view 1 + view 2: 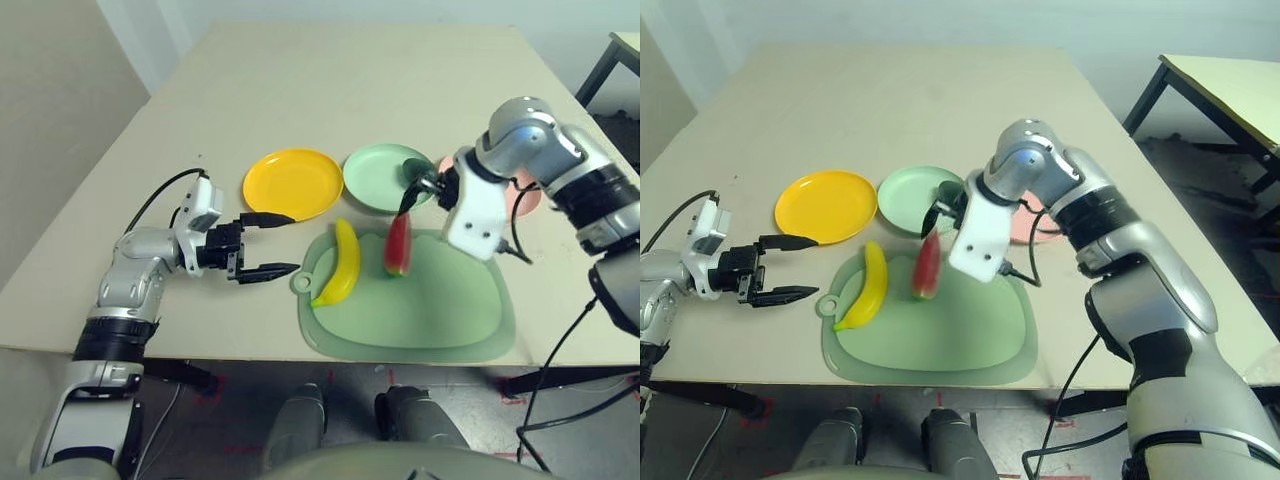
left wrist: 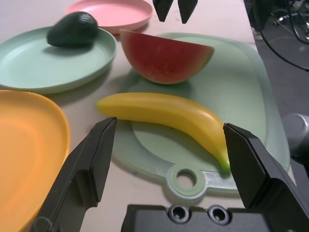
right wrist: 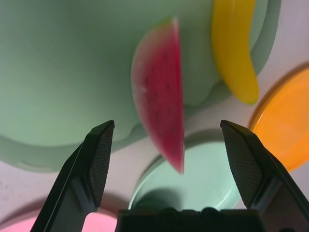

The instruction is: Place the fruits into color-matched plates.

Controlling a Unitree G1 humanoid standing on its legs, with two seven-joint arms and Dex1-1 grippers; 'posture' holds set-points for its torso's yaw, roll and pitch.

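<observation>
One fruit of three looks placed. On the tabletop (image 1: pixel 300 90), the cutting mat (image 1: pixel 440 320) just below the right claw (image 1: pixel 412 195) still carries the banana (image 1: pixel 342 262) and the watermelon wedge (image 1: pixel 398 245). The yellow plate (image 1: pixel 292 182), just ahead of the left claw (image 1: pixel 272 243), holds nothing; the pink plate (image 2: pixel 113 12), beyond the right claw, is bare where seen. The avocado (image 2: pixel 72 30) lies in the mint green plate (image 2: pixel 29 67). Both claws stand apart, holding nothing
</observation>
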